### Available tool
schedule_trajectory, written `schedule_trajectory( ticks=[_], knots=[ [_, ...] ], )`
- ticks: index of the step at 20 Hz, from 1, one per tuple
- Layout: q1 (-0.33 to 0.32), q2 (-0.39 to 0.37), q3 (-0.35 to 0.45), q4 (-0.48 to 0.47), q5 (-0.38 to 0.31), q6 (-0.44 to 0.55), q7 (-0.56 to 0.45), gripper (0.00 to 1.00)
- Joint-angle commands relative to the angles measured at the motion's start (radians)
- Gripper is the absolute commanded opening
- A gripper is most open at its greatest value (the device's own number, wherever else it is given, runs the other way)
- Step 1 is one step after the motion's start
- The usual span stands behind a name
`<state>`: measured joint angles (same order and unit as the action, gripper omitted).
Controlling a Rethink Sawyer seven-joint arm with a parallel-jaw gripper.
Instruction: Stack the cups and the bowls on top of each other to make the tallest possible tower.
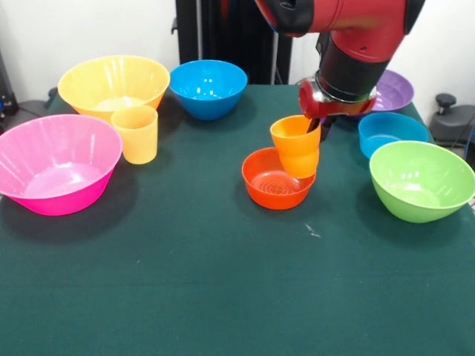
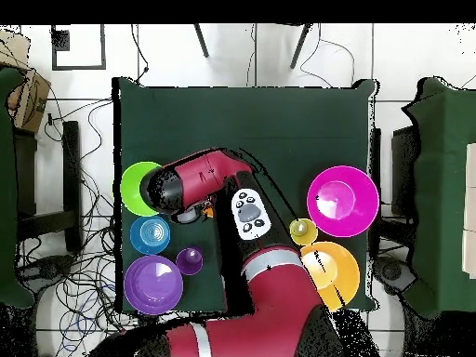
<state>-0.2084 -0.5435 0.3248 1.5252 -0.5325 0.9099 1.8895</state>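
Plainly, the counter [image 1: 223, 297] is crowded with wide ware: the big pink bowl [image 1: 56, 165] and the big yellow bowl [image 1: 113, 85] on one side of the front view, the lime green bowl [image 1: 421, 180], the wide purple bowl [image 1: 393, 90] and the small blue bowl [image 1: 392, 132] on the other, the medium blue bowl [image 1: 208, 87] at the back. The arm [image 1: 356, 37] reaches down among them, so a sideways swing could clip the green or small blue bowl.

The small red-orange bowl [image 1: 276, 179] sits mid-counter, and the orange cup [image 1: 297, 144] hangs tilted over its far rim, the cup's base reaching into the bowl. The end effector [image 1: 315, 122] appears closed on the cup's rim, though its fingers are largely hidden. Released at this tilt, the cup would likely roll over in the bowl or nudge it.

The yellow-orange cup [image 1: 136, 133] stands just beside the yellow bowl.
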Motion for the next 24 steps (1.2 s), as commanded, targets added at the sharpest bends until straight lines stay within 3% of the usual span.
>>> schedule_trajectory(
  ticks=[1, 9, 24],
  knots=[
    [-0.024, 0.045, 0.07, -0.071, -0.014, 0.075, -0.18, 0.0],
    [-0.03, 0.04, 0.054, -0.088, -0.058, 0.078, -0.214, 0.0],
    [0.012, 0.012, 0.017, -0.049, -0.101, 0.055, -0.171, 0.0]
  ],
)
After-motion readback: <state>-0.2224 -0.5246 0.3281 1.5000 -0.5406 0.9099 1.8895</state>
